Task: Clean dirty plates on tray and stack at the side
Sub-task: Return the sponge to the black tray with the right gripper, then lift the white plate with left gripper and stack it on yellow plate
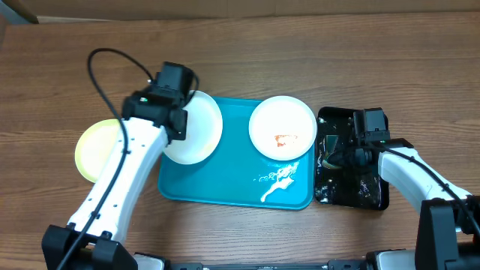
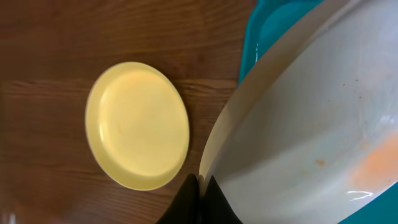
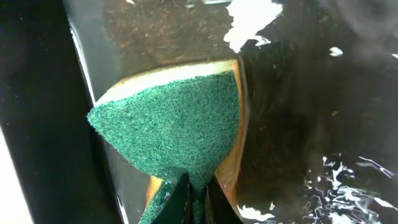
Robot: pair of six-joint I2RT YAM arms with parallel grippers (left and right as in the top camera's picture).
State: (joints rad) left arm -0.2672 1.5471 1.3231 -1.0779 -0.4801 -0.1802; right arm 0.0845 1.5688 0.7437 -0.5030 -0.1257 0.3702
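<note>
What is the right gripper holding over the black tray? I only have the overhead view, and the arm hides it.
Observer: The right wrist view shows the right gripper shut on a sponge, green scrub face toward the camera, yellow backing behind.
Operator: Is that tray dry?
Observer: No. The black tray looks wet, with glints and white foam on its floor.
Operator: And the plate under the left arm?
Observer: The left wrist view shows the left gripper pinching the rim of the white plate, which has a faint orange smear inside.
</note>
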